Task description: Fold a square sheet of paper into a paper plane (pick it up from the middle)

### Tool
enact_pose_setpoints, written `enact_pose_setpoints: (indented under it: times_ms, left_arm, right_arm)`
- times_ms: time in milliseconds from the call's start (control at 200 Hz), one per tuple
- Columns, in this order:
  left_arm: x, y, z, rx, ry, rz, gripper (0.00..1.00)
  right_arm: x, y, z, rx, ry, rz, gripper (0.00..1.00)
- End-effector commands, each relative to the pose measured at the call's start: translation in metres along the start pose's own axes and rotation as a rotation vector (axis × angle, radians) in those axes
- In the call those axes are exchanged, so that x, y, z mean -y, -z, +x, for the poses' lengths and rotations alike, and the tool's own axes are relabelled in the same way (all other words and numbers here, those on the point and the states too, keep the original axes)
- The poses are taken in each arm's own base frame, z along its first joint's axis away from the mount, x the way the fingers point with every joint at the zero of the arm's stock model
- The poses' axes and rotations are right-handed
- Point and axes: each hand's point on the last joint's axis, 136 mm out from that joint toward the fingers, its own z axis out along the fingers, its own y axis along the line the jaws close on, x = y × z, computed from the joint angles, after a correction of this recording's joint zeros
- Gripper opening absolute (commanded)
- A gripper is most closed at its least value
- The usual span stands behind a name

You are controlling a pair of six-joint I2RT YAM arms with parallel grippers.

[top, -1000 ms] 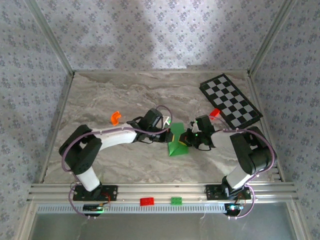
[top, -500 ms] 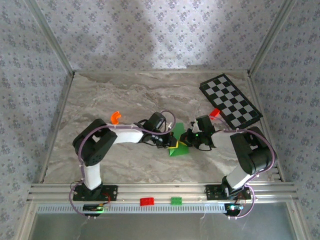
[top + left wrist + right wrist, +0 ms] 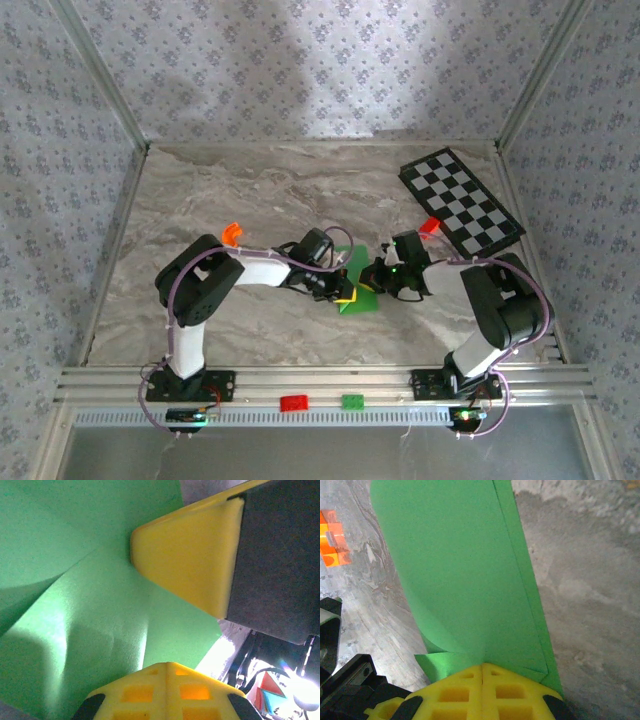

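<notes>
At 6 o'clock, on the rail along the near edge, sit a red brick (image 3: 294,403) and a green brick (image 3: 353,401). Beyond them the marble surface (image 3: 200,190) lies open toward 9 and 12 o'clock. At its middle the green paper (image 3: 358,272), partly folded, sits between both hands. The right hand (image 3: 374,279), at the paper's 3 o'clock, is closed on its edge, and the sheet fans out from the yellow fingers. The left hand (image 3: 342,292), at its 8 o'clock, is closed too, tips against the paper; whether it pinches it I cannot tell. An orange piece (image 3: 231,235) lies at 10 o'clock, well apart. A checkered board (image 3: 462,203) lies at 2 o'clock near the right wall.
</notes>
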Motion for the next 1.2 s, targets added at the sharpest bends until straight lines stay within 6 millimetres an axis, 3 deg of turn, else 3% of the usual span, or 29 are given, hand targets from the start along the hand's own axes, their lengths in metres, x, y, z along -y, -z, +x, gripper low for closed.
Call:
enact_pose_setpoints:
  times_ms: [0, 295, 560, 750, 959, 1194]
  left_arm:
    - [-0.008, -0.001, 0.011, -0.036, -0.007, -0.019, 0.02]
    - [-0.018, 0.006, 0.026, -0.047, -0.025, -0.071, 0.02]
    - [0.020, 0.023, 0.014, 0.007, -0.124, -0.032, 0.03]
    - [0.032, 0.015, 0.004, 0.004, -0.144, 0.001, 0.03]
    - [0.020, 0.000, -0.001, -0.022, -0.135, -0.012, 0.03]
    - [-0.012, -0.007, 0.024, -0.068, -0.080, -0.047, 0.03]
  right_arm:
    - [0.056, 0.001, 0.029, -0.067, -0.102, 0.188, 0.00]
    - [0.056, 0.002, 0.029, -0.068, -0.104, 0.185, 0.00]
    - [0.056, 0.003, 0.028, -0.062, -0.105, 0.186, 0.00]
    - [0.056, 0.003, 0.028, -0.061, -0.106, 0.187, 0.00]
    - [0.057, 0.003, 0.029, -0.065, -0.105, 0.192, 0.00]
    - [0.060, 0.003, 0.030, -0.060, -0.110, 0.200, 0.00]
